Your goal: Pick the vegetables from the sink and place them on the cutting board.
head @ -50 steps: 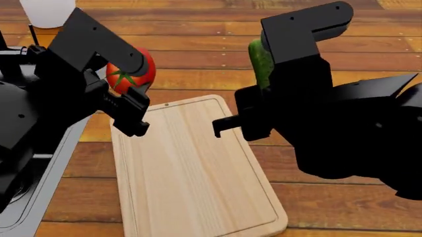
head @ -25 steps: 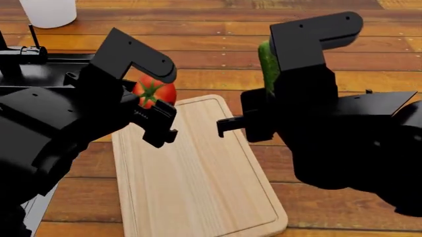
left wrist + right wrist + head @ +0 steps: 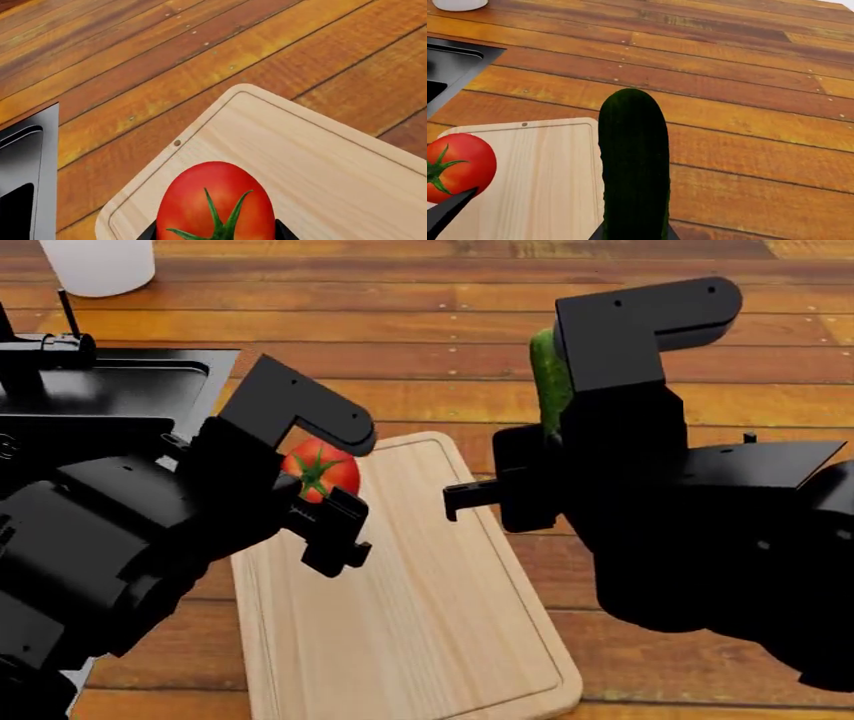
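The red tomato (image 3: 320,468) with its green stem is clamped in my left gripper (image 3: 327,490), held above the far left corner of the pale wood cutting board (image 3: 400,620). In the left wrist view the tomato (image 3: 217,200) sits between the dark fingers over the board (image 3: 333,170), near its small hole. My right gripper (image 3: 558,415) is shut on the dark green cucumber (image 3: 549,380), which stands upright above the board's far right edge. The cucumber (image 3: 632,170) fills the middle of the right wrist view. The black sink (image 3: 120,390) lies to the left.
A black faucet (image 3: 40,345) stands at the sink's far rim. A white cup (image 3: 96,262) rests on the orange-brown plank countertop (image 3: 441,310) behind the sink. The counter stretches to the right of the board.
My left gripper has carried the tomato right and down, from beside the sink to over the board's far left corner. The right gripper with the cucumber has drifted slightly right.
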Available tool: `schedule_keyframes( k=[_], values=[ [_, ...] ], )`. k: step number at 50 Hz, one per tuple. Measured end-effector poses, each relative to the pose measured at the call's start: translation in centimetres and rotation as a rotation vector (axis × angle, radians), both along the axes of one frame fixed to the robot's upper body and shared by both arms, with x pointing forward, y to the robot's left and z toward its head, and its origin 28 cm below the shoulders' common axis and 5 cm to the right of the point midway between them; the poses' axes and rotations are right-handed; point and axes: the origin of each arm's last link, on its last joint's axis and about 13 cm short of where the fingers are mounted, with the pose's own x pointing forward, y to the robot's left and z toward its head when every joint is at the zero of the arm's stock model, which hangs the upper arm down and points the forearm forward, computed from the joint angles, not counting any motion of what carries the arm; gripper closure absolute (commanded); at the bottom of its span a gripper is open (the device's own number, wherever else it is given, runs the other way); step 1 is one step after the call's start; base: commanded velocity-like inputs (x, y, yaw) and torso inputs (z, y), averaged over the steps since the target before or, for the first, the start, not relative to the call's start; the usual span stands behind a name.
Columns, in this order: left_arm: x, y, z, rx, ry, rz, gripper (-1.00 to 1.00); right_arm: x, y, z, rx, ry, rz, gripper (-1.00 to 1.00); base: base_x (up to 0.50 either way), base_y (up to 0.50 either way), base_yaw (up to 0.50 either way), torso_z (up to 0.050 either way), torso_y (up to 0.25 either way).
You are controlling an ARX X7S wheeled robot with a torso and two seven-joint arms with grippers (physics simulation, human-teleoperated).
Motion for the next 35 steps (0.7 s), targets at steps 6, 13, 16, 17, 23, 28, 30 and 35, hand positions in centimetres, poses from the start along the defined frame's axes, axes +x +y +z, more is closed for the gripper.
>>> schedule_keyframes(
  k=[6, 13, 16, 17, 23, 28, 30, 35],
  values=[
    [-0.1, 0.0, -0.7, 0.014, 0.01, 0.003, 1.0, 0.0, 0.0, -0.1, 0.003, 0.0, -0.001, 1.0, 0.0, 0.0, 0.0, 0.0, 0.0],
    [-0.3, 0.1, -1.4, 0.033, 0.025, 0.004, 1.0, 0.0, -0.1, -0.2, 0.006, 0.0, -0.004, 1.0, 0.0, 0.0, 0.0, 0.002, 0.001],
    [-0.3, 0.1, -1.7, 0.04, 0.033, 0.003, 1.0, 0.0, -0.1, -0.2, 0.007, 0.001, -0.005, 1.0, 0.0, 0.0, 0.0, 0.0, 0.0],
    [-0.4, 0.1, -1.8, 0.043, 0.035, 0.003, 1.0, 0.0, 0.0, -0.2, 0.007, 0.001, -0.005, 1.0, 0.0, 0.0, 0.0, 0.0, 0.0],
    [-0.5, 0.0, -2.1, 0.056, 0.038, 0.0, 1.0, 0.0, 0.0, -0.3, 0.009, 0.001, -0.005, 1.0, 0.0, 0.0, 0.0, 0.0, 0.0],
    [-0.5, 0.0, -2.2, 0.064, 0.033, -0.002, 1.0, 0.0, 0.0, -0.3, 0.011, 0.001, -0.006, 1.0, 0.0, 0.0, 0.0, 0.0, 0.0],
    [-0.6, 0.0, -2.2, 0.067, 0.03, -0.002, 1.0, 0.0, 0.0, -0.3, 0.011, 0.001, -0.006, 1.0, 0.0, 0.0, 0.0, 0.0, 0.0],
    [-0.6, -0.1, -2.3, 0.076, 0.025, -0.005, 1.0, 0.0, 0.0, -0.2, 0.012, 0.001, -0.005, 1.0, 0.0, 0.0, 0.0, 0.0, 0.0]
  ],
)
